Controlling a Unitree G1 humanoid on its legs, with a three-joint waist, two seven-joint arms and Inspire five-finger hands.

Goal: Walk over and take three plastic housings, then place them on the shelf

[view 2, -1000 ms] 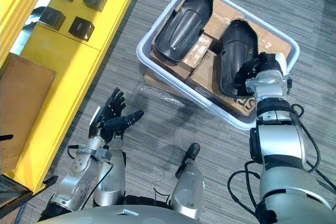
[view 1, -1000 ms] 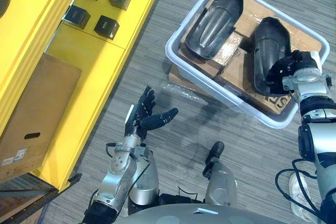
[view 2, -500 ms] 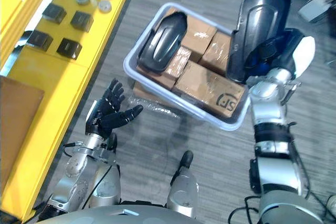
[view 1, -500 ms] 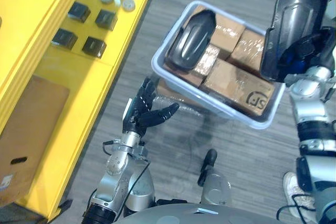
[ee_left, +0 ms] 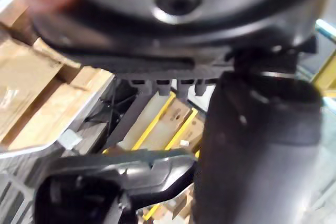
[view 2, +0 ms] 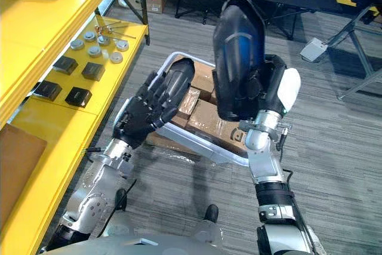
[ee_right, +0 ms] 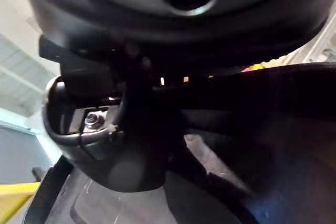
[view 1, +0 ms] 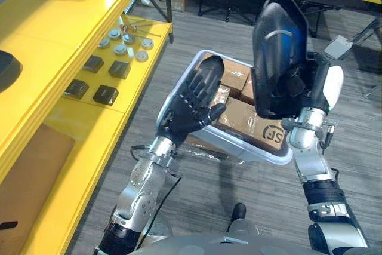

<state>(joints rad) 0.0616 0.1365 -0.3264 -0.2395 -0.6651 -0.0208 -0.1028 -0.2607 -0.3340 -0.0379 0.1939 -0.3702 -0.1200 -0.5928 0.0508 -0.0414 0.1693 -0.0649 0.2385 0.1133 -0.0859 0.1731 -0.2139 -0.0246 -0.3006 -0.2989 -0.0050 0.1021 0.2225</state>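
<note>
The right hand (view 1: 305,88) clasps one housing (view 1: 277,58) upright above the bin (view 1: 239,145), likely to clear its rim for the yellow shelf (view 1: 59,28), while the left hand (view 1: 188,111) hovers spread and empty.

One dark printed mark noted, on the side of a cardboard box (view 1: 250,117) inside the pale bin (view 1: 262,154): a few bold characters within a rounded outline. Located just above the bin's near rim. Sits directly below the lower edge of the plastic housing (view 1: 277,58) gripped upright in the right hand (view 1: 309,83). Too small to read with confidence. No other text, label or number legible anywhere.
</note>
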